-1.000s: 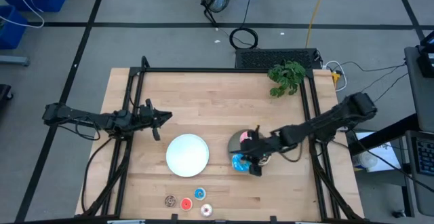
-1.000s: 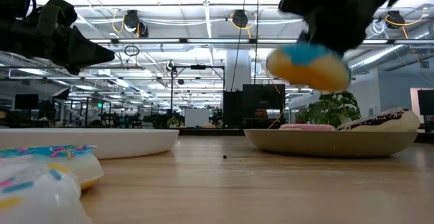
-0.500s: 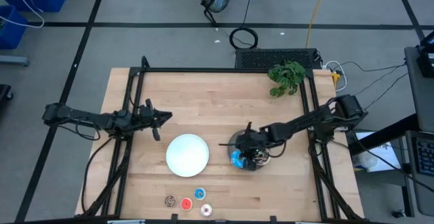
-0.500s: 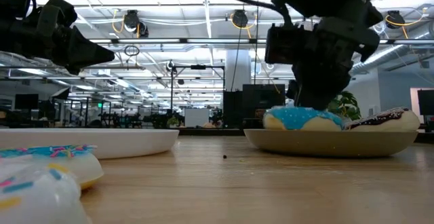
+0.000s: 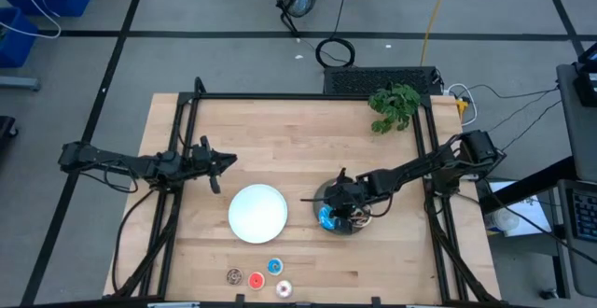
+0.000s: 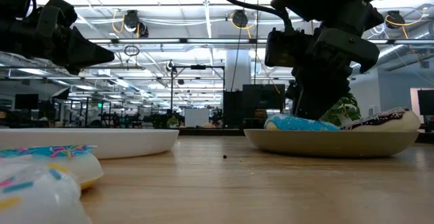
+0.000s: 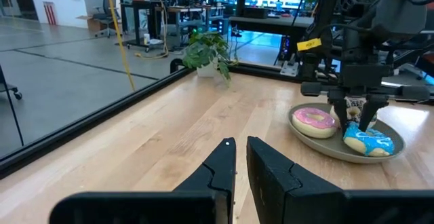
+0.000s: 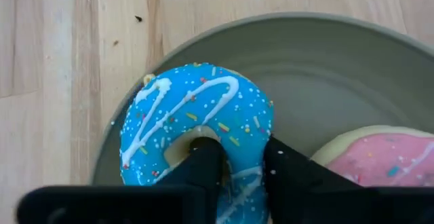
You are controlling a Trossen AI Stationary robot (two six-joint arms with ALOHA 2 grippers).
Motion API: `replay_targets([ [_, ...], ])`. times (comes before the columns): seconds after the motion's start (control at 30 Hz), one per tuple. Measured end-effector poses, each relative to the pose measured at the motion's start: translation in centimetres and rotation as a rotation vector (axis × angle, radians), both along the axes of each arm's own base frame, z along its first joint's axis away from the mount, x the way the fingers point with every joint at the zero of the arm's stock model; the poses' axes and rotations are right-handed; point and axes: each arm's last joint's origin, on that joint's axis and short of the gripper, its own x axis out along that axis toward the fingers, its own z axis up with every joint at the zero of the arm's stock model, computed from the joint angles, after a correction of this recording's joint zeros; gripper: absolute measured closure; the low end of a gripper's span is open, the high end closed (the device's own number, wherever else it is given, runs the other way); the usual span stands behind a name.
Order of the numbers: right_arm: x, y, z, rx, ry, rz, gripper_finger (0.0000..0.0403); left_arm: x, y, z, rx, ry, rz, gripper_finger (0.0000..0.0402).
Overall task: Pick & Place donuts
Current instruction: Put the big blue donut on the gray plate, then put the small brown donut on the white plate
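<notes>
right pincer (image 8: 234,166) is opening, letting go of the blue donut (image 8: 196,125) — one finger through the hole, the other outside the ring, astride the near wall. donut lies flat on the grey plate (image 8: 325,68), at the plate's edge nearest the white plate (image 5: 257,213), with the pink donut (image 8: 380,159) just beside it on the same grey plate. donut sits directly under the pincer, so the next move looks like a plain straight lift — no sideways pull. left pincer (image 7: 239,157) waits well away from the grey plate, fingers nearly together. four tiny donuts (image 5: 257,277) lie in front of the white plate.
</notes>
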Motion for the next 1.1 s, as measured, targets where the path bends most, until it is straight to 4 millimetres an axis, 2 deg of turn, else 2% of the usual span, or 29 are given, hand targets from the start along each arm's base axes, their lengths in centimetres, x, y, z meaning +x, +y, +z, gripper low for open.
replay_targets([
  [0.2, -0.2, -0.1, -0.1, -0.008, 0.032, -0.002, 0.0245, 0.0, 0.0, 0.0, 0.000, 0.003, 0.000, 0.0360],
  [0.3, -0.1, -0.1, 0.5, -0.035, 0.076, -0.021, 0.0215, 0.0, 0.0, 0.0, 0.000, 0.003, 0.000, 0.0360],
  [0.53, 1.1, 0.5, 2.9, -0.096, 0.056, -0.003, 0.0187, 0.0, 0.0, 0.0, 0.000, 0.003, 0.000, 0.0360],
  [0.7, 1.8, 0.7, 4.0, -0.092, 0.015, 0.008, 0.0188, 0.0, 0.0, -0.2, 0.000, 0.016, 0.000, 0.0360],
  [0.87, 1.5, 0.8, 5.7, -0.031, -0.040, 0.087, 0.0202, 0.0, 0.0, -0.2, -0.004, 0.020, 0.000, 0.0360],
  [0.97, 0.6, 1.3, 7.7, -0.031, -0.108, 0.154, 0.0228, 0.0, 0.0, -0.1, -0.007, 0.006, 0.000, 0.0360],
  [1.1, -1.5, 2.2, 11.2, -0.096, -0.268, 0.259, 0.0291, 0.0, 0.0, 0.0, -0.015, -0.008, 0.000, 0.0360],
])
